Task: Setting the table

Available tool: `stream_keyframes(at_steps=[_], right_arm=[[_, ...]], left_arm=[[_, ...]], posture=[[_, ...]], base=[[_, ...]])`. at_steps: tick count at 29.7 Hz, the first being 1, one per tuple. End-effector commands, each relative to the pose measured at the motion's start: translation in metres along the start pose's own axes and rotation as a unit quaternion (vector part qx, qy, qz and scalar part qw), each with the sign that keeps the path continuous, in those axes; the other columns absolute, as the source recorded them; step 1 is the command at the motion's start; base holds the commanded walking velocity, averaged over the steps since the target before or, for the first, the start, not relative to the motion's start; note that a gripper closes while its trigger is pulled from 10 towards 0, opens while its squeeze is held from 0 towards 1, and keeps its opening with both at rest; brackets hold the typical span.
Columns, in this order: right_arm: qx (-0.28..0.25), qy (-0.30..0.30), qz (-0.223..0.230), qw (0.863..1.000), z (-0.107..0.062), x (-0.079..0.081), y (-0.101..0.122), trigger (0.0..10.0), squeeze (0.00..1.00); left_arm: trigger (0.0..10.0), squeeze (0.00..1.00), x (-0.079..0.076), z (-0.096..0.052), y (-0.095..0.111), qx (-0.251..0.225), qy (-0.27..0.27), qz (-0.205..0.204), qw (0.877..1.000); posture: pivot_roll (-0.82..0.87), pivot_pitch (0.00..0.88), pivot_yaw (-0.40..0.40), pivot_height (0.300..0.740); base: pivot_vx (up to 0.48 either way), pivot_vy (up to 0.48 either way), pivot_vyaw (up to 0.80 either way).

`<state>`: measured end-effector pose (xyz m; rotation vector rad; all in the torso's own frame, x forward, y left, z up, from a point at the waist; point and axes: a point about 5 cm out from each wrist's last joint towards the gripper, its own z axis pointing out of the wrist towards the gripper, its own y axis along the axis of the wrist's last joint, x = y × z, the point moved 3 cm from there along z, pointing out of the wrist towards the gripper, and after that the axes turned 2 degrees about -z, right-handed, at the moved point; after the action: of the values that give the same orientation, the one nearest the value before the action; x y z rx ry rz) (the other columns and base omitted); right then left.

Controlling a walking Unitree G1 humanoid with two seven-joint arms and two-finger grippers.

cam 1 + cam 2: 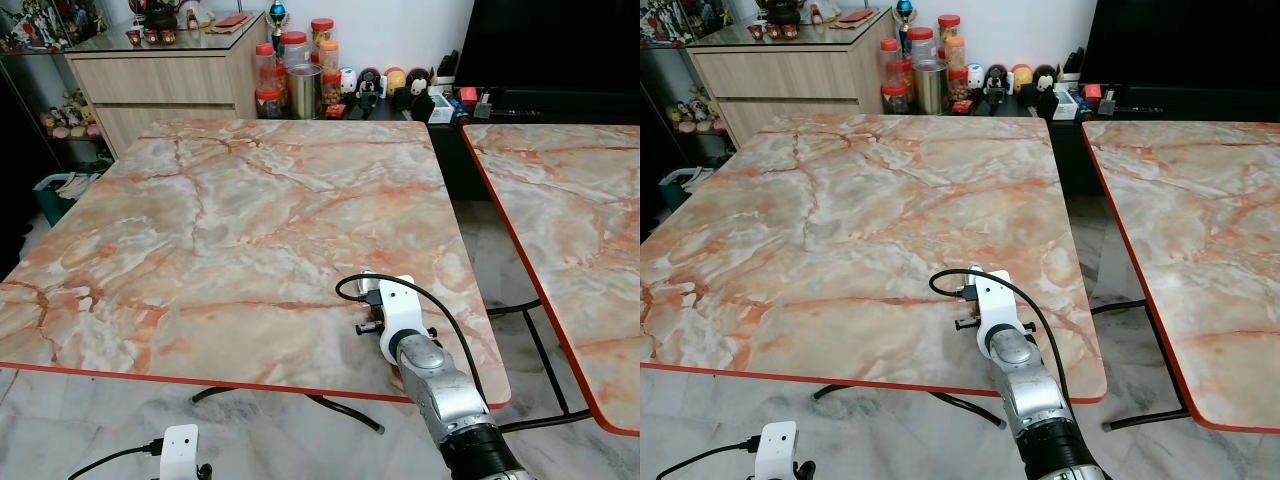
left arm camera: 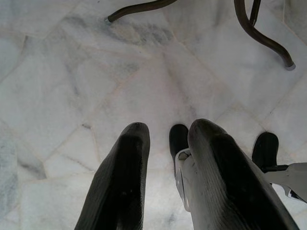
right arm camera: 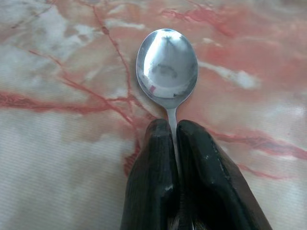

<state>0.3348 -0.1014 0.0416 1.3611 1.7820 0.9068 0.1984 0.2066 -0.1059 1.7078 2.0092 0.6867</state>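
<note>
A shiny metal spoon (image 3: 167, 67) lies bowl-up just over the pink marble table (image 1: 230, 220). My right gripper (image 3: 173, 129) is shut on its thin handle, so most of the handle is hidden between the black fingers. My right arm (image 1: 440, 385) reaches over the table's near right corner, and its white wrist mount (image 1: 395, 310) covers the fingers from above. My left gripper (image 2: 165, 139) hangs low below the table's front edge. Its fingers are slightly apart, hold nothing, and point at the pale marble floor.
A second marble table (image 1: 570, 220) stands to the right across a narrow gap. At the back are a wooden sideboard (image 1: 160, 80) and a low shelf with jars (image 1: 295, 75). Black curved table legs (image 2: 144, 7) rest on the floor.
</note>
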Motion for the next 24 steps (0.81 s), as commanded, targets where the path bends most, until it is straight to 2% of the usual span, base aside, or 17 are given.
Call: stream_keyframes(at_steps=[1, 4, 5, 6, 7, 13, 15, 16, 17, 19, 24], right_arm=[[-0.015, -0.001, -0.002, 1.000, 0.001, -0.002, 0.008, 0.0, 0.00], [-0.044, 0.002, 0.004, 0.999, 0.001, -0.001, 0.019, 0.0, 0.00], [-0.072, 0.002, 0.006, 0.997, 0.000, -0.001, 0.028, 0.0, 0.00], [-0.115, 0.000, 0.009, 0.993, -0.002, -0.001, 0.041, 4.5, 0.00], [-0.159, 0.000, 0.010, 0.987, -0.007, -0.001, 0.055, 10.0, 0.00], [-0.264, -0.005, 0.017, 0.964, -0.018, -0.001, 0.087, 10.0, 0.00], [-0.287, -0.009, 0.004, 0.958, -0.021, -0.001, 0.093, 10.0, 0.00], [-0.313, -0.012, -0.010, 0.949, -0.025, -0.001, 0.101, 10.0, 0.00], [-0.313, -0.012, -0.010, 0.949, -0.025, -0.001, 0.101, 10.0, 0.00], [-0.363, -0.007, -0.004, 0.932, -0.033, 0.000, 0.120, 10.0, 0.00], [-0.377, -0.009, -0.004, 0.926, -0.033, -0.001, 0.127, 10.0, 0.00]], left_arm=[[10.0, 0.00, 0.001, -0.001, -0.004, 0.009, 0.000, -0.008, 1.000], [10.0, 0.00, 0.002, -0.001, -0.004, 0.007, 0.002, -0.008, 1.000], [10.0, 0.00, 0.002, -0.001, -0.004, 0.007, 0.003, -0.008, 1.000], [10.0, 0.00, 0.002, -0.001, -0.003, 0.006, 0.004, -0.007, 1.000], [10.0, 0.00, 0.002, 0.000, -0.002, 0.004, 0.006, -0.006, 1.000], [10.0, 0.00, 0.003, 0.000, 0.001, -0.004, 0.011, -0.005, 1.000], [10.0, 0.00, 0.003, 0.000, 0.003, -0.008, 0.014, -0.005, 1.000], [10.0, 0.00, 0.004, 0.000, 0.004, -0.009, 0.017, -0.002, 1.000], [10.0, 0.00, 0.004, 0.000, 0.004, -0.009, 0.017, -0.002, 1.000], [10.0, 0.00, 0.003, 0.001, 0.006, -0.009, 0.017, 0.007, 1.000], [10.0, 0.00, 0.003, 0.001, 0.007, -0.013, 0.025, 0.013, 1.000]], posture=[[-0.02, 0.000, 0.014, 0.740], [-0.02, 0.000, 0.014, 0.740], [-0.02, 0.000, 0.014, 0.740], [-0.02, 0.000, 0.015, 0.740], [-0.02, 0.000, 0.015, 0.740], [-0.02, 0.000, 0.017, 0.740], [-0.02, 0.000, 0.020, 0.740], [-0.03, 0.000, 0.024, 0.740], [-0.03, 0.000, 0.024, 0.740], [-0.03, 0.000, 0.025, 0.740], [-0.03, 0.000, 0.015, 0.740]], base=[[0.000, 0.000, 0.00], [0.000, 0.000, 0.00], [0.000, 0.000, 0.00], [0.000, 0.000, 0.00], [0.000, 0.000, 0.00], [0.000, 0.000, 0.00], [0.000, 0.000, 0.00], [0.000, 0.000, 0.00], [0.000, 0.000, 0.00], [0.000, 0.000, 0.00], [0.000, -0.110, 0.00]])
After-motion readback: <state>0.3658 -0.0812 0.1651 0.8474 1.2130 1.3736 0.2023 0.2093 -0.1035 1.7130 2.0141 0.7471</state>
